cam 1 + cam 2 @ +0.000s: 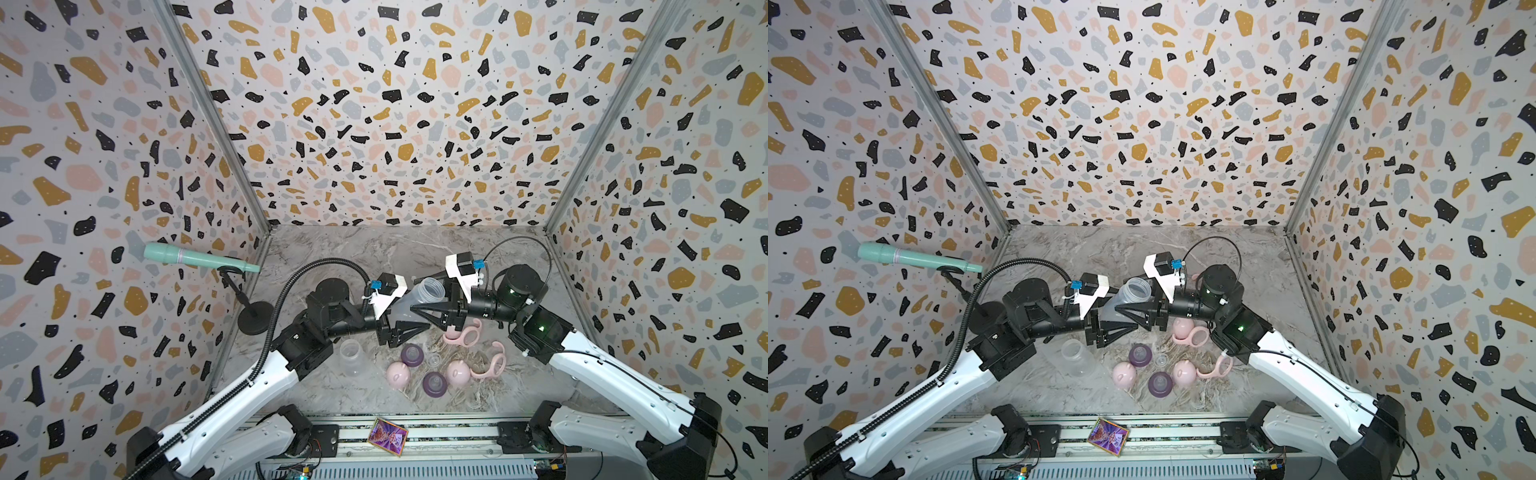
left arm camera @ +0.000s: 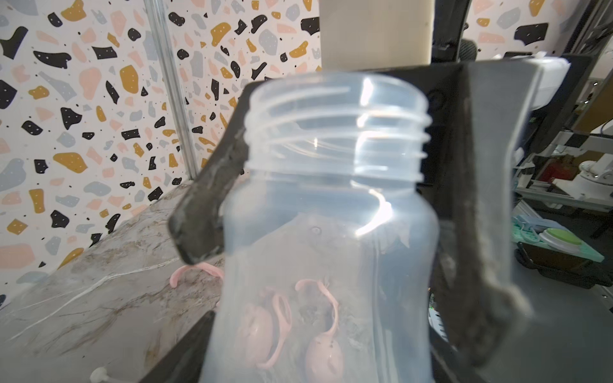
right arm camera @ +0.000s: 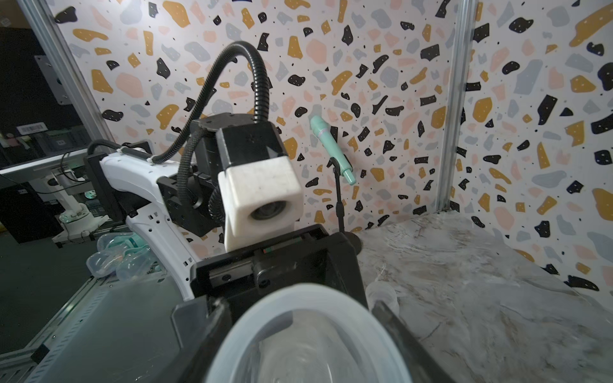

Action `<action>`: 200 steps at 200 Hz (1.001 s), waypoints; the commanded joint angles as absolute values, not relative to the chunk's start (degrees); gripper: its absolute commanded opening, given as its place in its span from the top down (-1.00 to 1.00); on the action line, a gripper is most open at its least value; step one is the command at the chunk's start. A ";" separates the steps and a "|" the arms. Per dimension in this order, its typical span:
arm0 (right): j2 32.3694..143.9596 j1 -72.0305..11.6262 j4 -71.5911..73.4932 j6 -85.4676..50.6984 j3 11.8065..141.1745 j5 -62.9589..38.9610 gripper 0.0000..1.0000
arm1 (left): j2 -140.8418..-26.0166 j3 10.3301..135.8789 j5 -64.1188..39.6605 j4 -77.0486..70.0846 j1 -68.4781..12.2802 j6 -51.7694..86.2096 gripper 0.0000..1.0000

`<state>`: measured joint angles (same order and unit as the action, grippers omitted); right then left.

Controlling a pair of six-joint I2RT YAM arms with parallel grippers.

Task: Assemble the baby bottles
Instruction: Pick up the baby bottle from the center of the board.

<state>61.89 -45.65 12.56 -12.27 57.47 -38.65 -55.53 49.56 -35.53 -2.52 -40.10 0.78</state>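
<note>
Two hands around one clear bottle [image 1: 428, 291], tilted in the air above the counter [image 1: 365, 253]. Left hand [image 1: 401, 318] grasps its base. Right hand [image 1: 417, 311] flanks the neck, can't tell if gripping. Slick plastic, so a weak one-hand hold may drop it.

Terrazzo-print booth over a marble tabletop [image 1: 353, 249].
Three walls [image 1: 374, 104] carry a pale print of black, ochre, pink and grey chips, joined at the corners by bare metal posts [image 1: 218, 124]. The tabletop is grey veined marble, evenly lit. A mint-green microphone [image 1: 187, 255] leans on a black stand [image 1: 254, 318] beside one side wall. Beyond the open front lies a dim, cluttered room [image 3: 33, 109].
</note>
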 commanded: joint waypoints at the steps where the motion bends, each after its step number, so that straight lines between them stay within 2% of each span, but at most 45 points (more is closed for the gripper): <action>1: 61.92 -45.90 5.56 -10.72 61.87 -41.12 -0.33 | -56.66 51.30 -27.86 2.44 -38.67 -0.51 0.80; 24: 62.75 -45.28 3.62 -11.59 62.93 -41.70 -0.12 | -56.26 51.46 -27.65 2.57 -38.67 -0.70 0.80; 46: 62.86 -44.26 3.55 -13.05 62.76 -43.23 0.27 | -55.83 51.50 -27.17 2.55 -38.67 -0.75 0.73; 59: 62.76 -43.78 3.93 -13.65 62.43 -44.00 0.47 | -55.53 51.44 -27.24 2.76 -38.66 -0.83 0.29; 69: 62.56 -43.56 4.38 -14.24 62.17 -44.16 0.61 | -55.00 50.96 -27.90 2.67 -38.67 -1.34 -0.26; 74: 62.42 -43.44 4.86 -14.48 61.99 -44.41 0.66 | -54.68 50.55 -28.08 2.39 -38.67 -1.40 -0.46; 92: 61.41 -42.86 7.35 -15.88 61.27 -44.69 0.76 | -53.14 48.79 -28.91 0.57 -38.67 -1.36 -0.73; 113: 60.04 -42.06 10.45 -17.50 60.42 -44.64 0.81 | -51.61 47.33 -30.26 -0.61 -38.67 -1.64 -0.84; 200: 60.26 -43.08 22.18 -23.38 56.51 -45.94 0.90 | -52.80 47.10 -35.97 -3.05 -38.67 -0.99 -0.87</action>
